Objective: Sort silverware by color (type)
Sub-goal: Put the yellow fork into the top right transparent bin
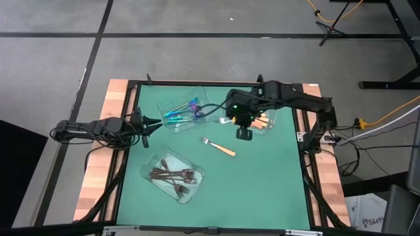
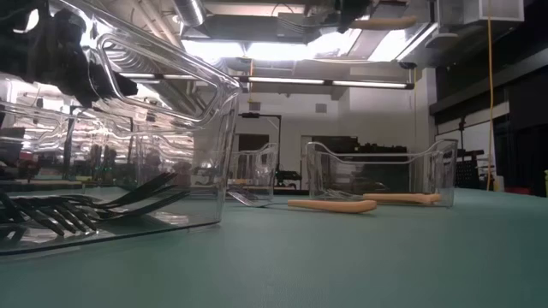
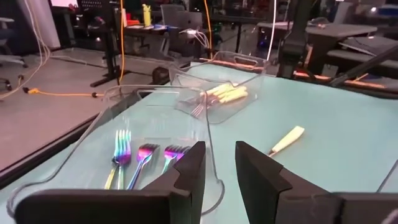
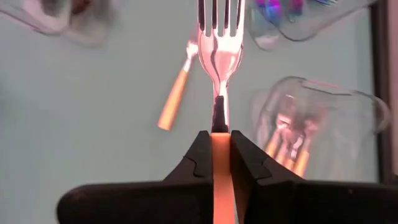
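Sort is nearly done, judging by the high view.

- Dark forks (image 1: 174,175): all in the clear tray (image 1: 194,172) at lower centre of the counter (image 1: 262,190).
- Iridescent forks (image 1: 182,113): in the tray (image 1: 172,105) at upper centre, several visible in the left wrist view.
- Orange-handled forks (image 3: 225,94): several already in the third tray (image 4: 367,130), upper right of centre, partly hidden under the right arm from above.

In hand: the right claw (image 4: 221,146) is clenched on the handle of one orange-handled fork (image 4: 219,43), tines pointing forward, held above the counter beside the orange tray. Not yet dropped in.

Left over: one loose orange fork (image 1: 218,147) lies flat on the green mat, mid-frame, apart from all trays.

Left claw (image 1: 149,124) sits at the left edge of the counter, just beside the iridescent tray, fingers (image 3: 258,180) parted, holding nothing; looks idle.

My read: two pieces left, the held fork and then the loose one. No other strays visible on the mat.
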`<act>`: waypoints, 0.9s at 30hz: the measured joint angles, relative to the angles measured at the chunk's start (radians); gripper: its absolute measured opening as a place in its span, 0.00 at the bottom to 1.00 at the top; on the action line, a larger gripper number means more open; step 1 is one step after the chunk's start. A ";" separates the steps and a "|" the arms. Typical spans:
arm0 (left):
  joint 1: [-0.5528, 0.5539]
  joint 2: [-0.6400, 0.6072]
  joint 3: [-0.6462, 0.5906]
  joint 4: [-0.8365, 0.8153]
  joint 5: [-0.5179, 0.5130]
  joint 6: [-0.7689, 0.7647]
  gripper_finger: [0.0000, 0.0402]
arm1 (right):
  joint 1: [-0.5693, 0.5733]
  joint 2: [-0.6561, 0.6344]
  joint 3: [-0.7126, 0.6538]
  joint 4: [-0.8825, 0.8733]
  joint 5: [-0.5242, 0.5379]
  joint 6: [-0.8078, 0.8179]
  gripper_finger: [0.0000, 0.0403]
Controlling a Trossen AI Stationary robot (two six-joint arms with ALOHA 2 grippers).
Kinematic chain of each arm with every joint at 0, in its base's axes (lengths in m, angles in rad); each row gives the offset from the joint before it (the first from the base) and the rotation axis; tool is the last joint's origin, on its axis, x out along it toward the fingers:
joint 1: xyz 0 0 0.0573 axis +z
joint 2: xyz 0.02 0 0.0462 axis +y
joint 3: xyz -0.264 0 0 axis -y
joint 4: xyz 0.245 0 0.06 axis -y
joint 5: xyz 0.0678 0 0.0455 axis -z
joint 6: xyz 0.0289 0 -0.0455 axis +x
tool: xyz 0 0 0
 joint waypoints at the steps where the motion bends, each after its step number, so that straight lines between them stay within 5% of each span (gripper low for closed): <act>1: 0.000 0.000 0.000 -0.002 0.000 0.008 0.20 | -0.005 -0.003 0.000 -0.014 0.014 -0.008 0.02; 6: 0.000 0.000 0.000 -0.055 -0.001 0.018 0.20 | -0.044 -0.056 -0.061 -0.031 0.025 -0.053 0.02; 13: 0.000 0.000 0.000 -0.116 0.004 -0.008 0.20 | -0.160 -0.207 -0.354 0.113 0.018 -0.056 0.02; 20: 0.000 0.000 0.001 -0.109 0.003 -0.008 0.20 | -0.323 -0.314 -0.686 0.384 -0.147 -0.138 0.02; 27: 0.000 0.000 -0.027 0.005 0.010 0.023 0.20 | -0.497 -0.315 -0.839 0.532 -0.276 -0.210 0.02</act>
